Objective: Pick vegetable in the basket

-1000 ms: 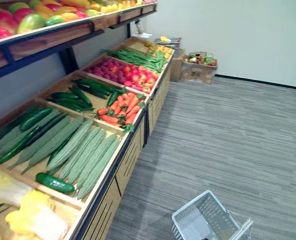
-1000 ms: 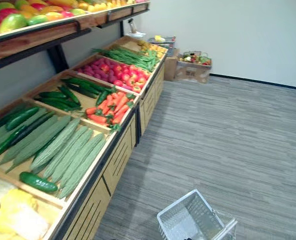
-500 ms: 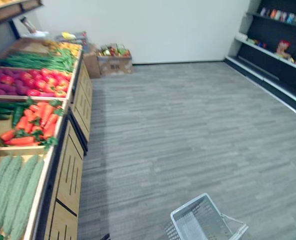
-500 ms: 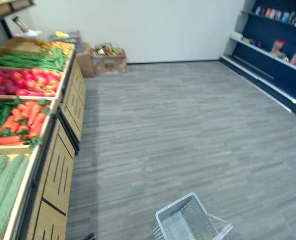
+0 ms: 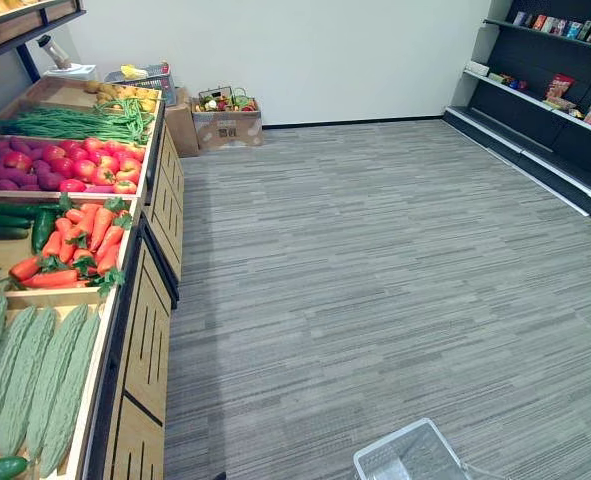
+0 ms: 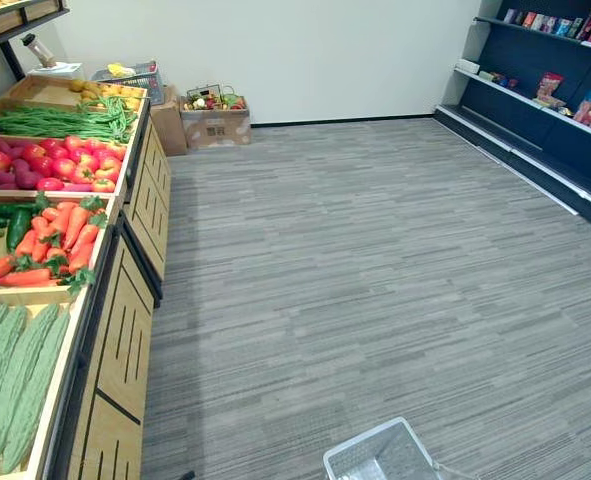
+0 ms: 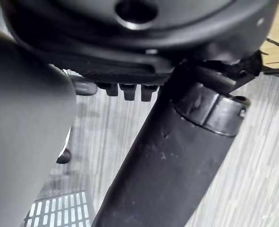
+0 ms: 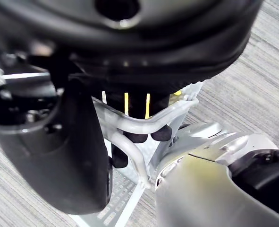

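Observation:
A white wire basket (image 5: 410, 458) hangs low at my right, over the grey floor; the part of its inside that I see holds nothing. My right hand (image 8: 141, 137) has its fingers curled round the basket's white handle (image 8: 130, 126). The left hand (image 7: 125, 90) hangs at my side with relaxed fingers, holding nothing. The basket's mesh (image 7: 59, 210) shows below it. Vegetables lie on the wooden stand at my left: carrots (image 5: 80, 235), pale green gourds (image 5: 35, 375), cucumbers (image 5: 0, 218), round red produce (image 5: 60, 165) and green beans (image 5: 75, 122).
The stand's wooden front (image 5: 150, 330) runs along the left. A cardboard box (image 5: 227, 125) with produce sits by the far white wall. Dark shelves (image 5: 550, 100) with packets line the right side. Wide grey floor (image 5: 375, 270) lies between them.
The camera has swung right from the stand toward the aisle, so the whole picture has shifted. The basket now sits lower in view, still on the right hand.

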Tool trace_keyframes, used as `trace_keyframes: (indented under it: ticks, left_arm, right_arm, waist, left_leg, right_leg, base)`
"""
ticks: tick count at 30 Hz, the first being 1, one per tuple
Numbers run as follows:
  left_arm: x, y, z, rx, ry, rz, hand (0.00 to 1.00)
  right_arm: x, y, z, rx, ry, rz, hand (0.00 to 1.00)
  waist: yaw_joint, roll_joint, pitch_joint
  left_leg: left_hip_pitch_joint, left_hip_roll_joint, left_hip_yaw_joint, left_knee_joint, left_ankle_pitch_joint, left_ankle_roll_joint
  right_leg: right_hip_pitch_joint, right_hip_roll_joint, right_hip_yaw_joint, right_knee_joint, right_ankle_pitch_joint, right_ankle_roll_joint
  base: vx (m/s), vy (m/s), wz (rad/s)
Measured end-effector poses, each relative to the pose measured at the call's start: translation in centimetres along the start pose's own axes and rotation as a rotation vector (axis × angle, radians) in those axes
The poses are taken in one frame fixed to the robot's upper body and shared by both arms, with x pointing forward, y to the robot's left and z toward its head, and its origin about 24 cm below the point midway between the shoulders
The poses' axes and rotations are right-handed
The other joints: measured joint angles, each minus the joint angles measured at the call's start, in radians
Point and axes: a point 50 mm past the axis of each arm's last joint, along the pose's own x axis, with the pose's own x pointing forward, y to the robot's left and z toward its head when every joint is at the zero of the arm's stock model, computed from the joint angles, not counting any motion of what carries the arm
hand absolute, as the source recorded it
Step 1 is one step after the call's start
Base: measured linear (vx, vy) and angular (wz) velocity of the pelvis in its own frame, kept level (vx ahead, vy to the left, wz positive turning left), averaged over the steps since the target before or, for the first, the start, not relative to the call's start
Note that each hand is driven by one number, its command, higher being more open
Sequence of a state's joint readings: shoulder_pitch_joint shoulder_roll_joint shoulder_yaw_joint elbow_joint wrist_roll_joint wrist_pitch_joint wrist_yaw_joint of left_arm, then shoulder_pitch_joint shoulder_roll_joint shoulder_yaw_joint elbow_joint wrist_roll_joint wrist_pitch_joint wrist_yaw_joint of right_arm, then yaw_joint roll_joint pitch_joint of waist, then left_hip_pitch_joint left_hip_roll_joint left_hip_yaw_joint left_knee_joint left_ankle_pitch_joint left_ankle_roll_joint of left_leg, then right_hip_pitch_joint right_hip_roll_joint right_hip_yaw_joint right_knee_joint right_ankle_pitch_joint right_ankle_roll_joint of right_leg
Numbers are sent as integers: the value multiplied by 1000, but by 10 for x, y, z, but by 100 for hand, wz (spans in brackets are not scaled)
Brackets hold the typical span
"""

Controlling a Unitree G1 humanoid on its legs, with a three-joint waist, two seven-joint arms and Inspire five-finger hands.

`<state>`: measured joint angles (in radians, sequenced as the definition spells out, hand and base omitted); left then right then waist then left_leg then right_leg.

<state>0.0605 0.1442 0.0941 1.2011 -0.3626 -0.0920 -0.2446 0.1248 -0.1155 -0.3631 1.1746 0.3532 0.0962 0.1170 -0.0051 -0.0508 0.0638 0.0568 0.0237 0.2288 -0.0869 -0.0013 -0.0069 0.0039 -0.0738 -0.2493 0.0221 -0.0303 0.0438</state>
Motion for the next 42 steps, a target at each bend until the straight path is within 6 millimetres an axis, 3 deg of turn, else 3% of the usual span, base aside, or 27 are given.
trace_keyframes:
  ticks: [10, 22, 26, 28, 30, 31, 33, 34, 35, 36, 37, 38, 39, 41, 42]
  left_arm:
    - [1, -3, -7, -19, 74, 49, 100]
    - [2, -2, -6, -19, 72, 71, 100]
    - [2, -2, -4, -18, 64, 71, 100]
    - [3, -5, -3, -14, 63, 67, 100]
    - [2, 0, -3, -66, 61, 87, 100]
    - [1, 2, -1, -80, 53, 97, 100]
    - [1, 3, 1, -81, 49, 94, 100]
    - [2, 2, -1, -86, 68, 94, 100]
    - [1, 4, 0, -85, 68, 100, 100]
    - [1, 3, -3, -86, 79, 101, 100]
    - [2, -2, -6, -83, 90, 91, 100]
    - [3, -7, -8, -75, 92, 75, 100]
    - [3, -9, -8, -73, 91, 71, 100]
    - [1, -3, -8, -77, 93, 82, 100]
    - [1, -1, -8, -85, 90, 84, 100]
  right_arm:
    - [1, 3, 1, -31, -6, -8, 0]
    - [2, 12, 4, -71, -19, 1, 0]
    - [3, 13, 10, -70, -44, -5, 0]
    - [2, 10, 17, -35, -76, -17, 0]
    - [1, 8, 14, 1, -76, -23, 0]
    - [1, 9, 11, 13, -72, -20, 0]
    - [2, 14, 7, 24, -65, -7, 0]
    - [3, 22, 5, 31, -68, 14, 0]
    - [2, 23, 4, 32, -68, 18, 0]
    - [2, 23, 3, 24, -71, 17, 0]
    - [2, 21, 7, 17, -82, 12, 0]
    - [2, 21, 15, 9, -105, 15, 0]
    - [2, 21, 18, 6, -113, 17, 0]
    - [2, 24, 16, 21, -98, 23, 0]
    - [2, 24, 15, 33, -90, 21, 0]
  waist:
    - [-1, 20, 6]
    - [1, 13, 13]
    - [0, 10, 29]
    - [-3, 24, 43]
    - [-5, 17, 54]
    - [-10, 11, 53]
    - [-11, 5, 57]
    - [-15, 16, 57]
    - [-15, 11, 57]
    - [-15, 18, 58]
    - [-15, 32, 61]
    - [-9, 63, 63]
    - [-7, 69, 69]
    - [-13, 48, 76]
    - [-15, 41, 71]
  left_leg:
    - [29, -3, -27, 0, 1, 0]
    - [38, 8, 9, 34, -30, -3]
    - [2, 10, 3, 162, -126, 5]
    - [0, 16, -20, 207, -159, 24]
    - [30, 14, -37, 216, -171, 34]
    - [44, 20, -53, 216, -178, 36]
    - [49, 38, -71, 216, -187, 29]
    - [69, 95, -83, 234, -230, -9]
    - [80, 103, -81, 250, -255, -35]
    - [96, 117, -81, 271, -282, -68]
    - [104, 137, -79, 273, -283, -75]
    - [117, 161, -73, 270, -276, -84]
    - [135, 163, -73, 259, -270, -83]
    - [168, 158, -100, 256, -230, -85]
    - [167, 158, -111, 272, -226, -88]
  right_leg:
    - [50, 1, -18, -32, 0, 0]
    - [45, 6, 35, -17, 5, -3]
    - [-16, -35, 58, 168, -67, 35]
    - [-110, -54, 81, 412, -74, 45]
    - [-164, -71, 100, 564, -63, 42]
    - [-174, -73, 105, 594, -86, 22]
    - [-179, -45, 106, 528, -114, 19]
    - [-210, 24, 100, 263, -78, 23]
    - [-207, 28, 96, 158, -21, 27]
    - [-186, 41, 76, 136, 94, -49]
    - [-177, 58, 64, 142, 93, -54]
    - [-199, 70, 48, 198, 50, -69]
    - [-221, 68, 38, 269, -7, -77]
    - [-227, 31, 0, 413, -138, -83]
    - [-222, 23, -8, 433, -168, -85]
  base:
    - [-3, -10, 6]
    - [-24, -15, -13]
    - [-19, 41, -12]
    - [-46, 81, 15]
    - [15, 57, 32]
    - [57, 5, 33]
    - [208, -135, 33]
    - [490, -312, 27]
    - [647, -368, 17]
    - [410, -198, 1]
    - [435, -179, -5]
    - [445, -171, -10]
    - [511, -217, 5]
    - [430, -235, 46]
    - [382, -239, 65]
